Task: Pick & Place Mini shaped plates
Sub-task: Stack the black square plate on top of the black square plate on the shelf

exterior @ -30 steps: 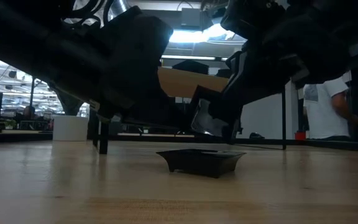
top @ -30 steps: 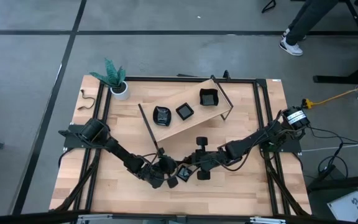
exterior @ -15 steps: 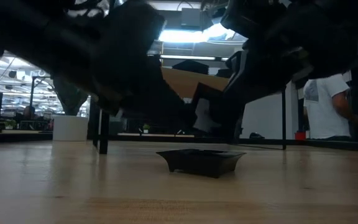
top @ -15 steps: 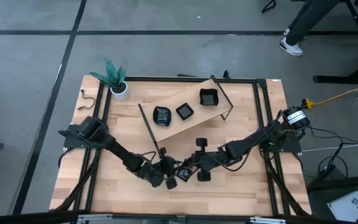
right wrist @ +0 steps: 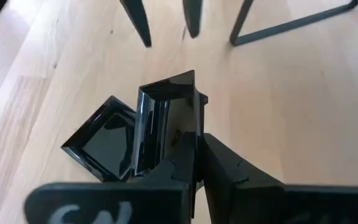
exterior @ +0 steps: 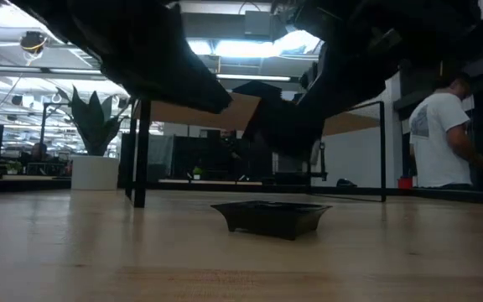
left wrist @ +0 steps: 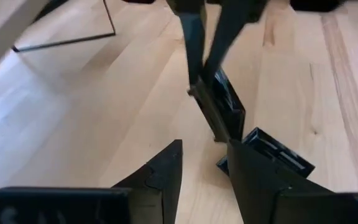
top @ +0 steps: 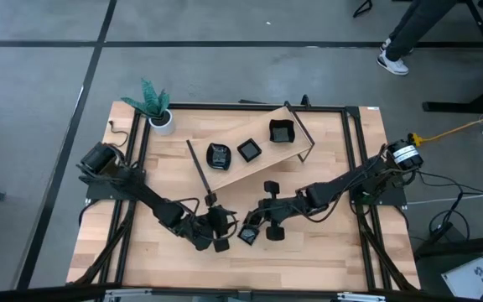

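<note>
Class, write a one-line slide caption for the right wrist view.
Right gripper holds a square black plate on edge above the wooden table, beside another plate lying flat.

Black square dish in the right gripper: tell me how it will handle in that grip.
The dish looks rigid: it holds its shape though pinched by one wall, standing on edge in the right gripper. Its glossy surface suggests it could slip or swing in so narrow a pinch. Small and thin-walled, it is probably light.

shelf [top: 250, 168]: three plates [top: 248, 150] on it | plant [top: 153, 104]: table's far-left corner
</note>
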You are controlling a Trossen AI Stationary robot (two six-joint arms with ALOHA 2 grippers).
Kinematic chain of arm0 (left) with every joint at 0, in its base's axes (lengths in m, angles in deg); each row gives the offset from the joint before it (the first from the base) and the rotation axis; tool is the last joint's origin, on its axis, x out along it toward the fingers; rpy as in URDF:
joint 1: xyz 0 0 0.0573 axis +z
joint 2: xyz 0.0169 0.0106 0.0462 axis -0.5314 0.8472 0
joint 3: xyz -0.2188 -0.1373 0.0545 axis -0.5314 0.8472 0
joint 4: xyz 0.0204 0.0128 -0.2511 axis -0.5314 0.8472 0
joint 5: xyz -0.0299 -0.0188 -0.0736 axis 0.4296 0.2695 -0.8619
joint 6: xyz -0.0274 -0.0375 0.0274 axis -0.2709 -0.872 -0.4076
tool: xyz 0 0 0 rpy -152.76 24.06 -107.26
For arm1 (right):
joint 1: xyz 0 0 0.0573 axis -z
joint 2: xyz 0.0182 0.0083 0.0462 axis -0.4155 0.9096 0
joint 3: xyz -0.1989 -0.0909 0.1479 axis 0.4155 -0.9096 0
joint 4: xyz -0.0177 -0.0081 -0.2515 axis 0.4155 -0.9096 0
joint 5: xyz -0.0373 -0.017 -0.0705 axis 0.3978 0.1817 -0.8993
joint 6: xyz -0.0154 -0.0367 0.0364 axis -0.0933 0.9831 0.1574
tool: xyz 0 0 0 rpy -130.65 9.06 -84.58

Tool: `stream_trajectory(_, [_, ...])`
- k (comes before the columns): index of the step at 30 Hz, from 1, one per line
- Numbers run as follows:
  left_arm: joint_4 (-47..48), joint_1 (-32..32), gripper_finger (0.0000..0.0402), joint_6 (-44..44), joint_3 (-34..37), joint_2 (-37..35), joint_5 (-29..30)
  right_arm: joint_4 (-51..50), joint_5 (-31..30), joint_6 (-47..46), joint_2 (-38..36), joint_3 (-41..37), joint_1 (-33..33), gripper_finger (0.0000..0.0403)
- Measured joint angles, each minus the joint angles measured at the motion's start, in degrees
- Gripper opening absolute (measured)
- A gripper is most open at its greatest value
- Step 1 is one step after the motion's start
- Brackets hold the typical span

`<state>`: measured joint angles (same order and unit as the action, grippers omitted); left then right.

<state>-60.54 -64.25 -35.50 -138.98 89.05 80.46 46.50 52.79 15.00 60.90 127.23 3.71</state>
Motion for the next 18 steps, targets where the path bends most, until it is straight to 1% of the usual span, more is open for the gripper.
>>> stream_trajectory(4, [1.97,-1.33,0.0115,1.31,0.0,-1.07,0.07,-0.05,0.0,0.1,-2.62,0.0,1.07,0.0021])
stream_trajectory(8, [2.8,-2.39,0.011,1.32,0.0,-1.09,0.43,0.36,-0.11,1.35,-7.0,0.0,2.75,0.0021])
stream_trajectory(12, [4.55,-2.48,0.0108,0.24,0.0,-1.09,0.31,0.45,-0.27,1.77,-12.04,0.0,5.4,0.0021])
stream_trajectory(18, [5.14,-2.19,0.0107,-0.14,0.0,-1.09,0.09,3.11,-0.31,2.9,-17.94,0.02,10.49,0.0021])
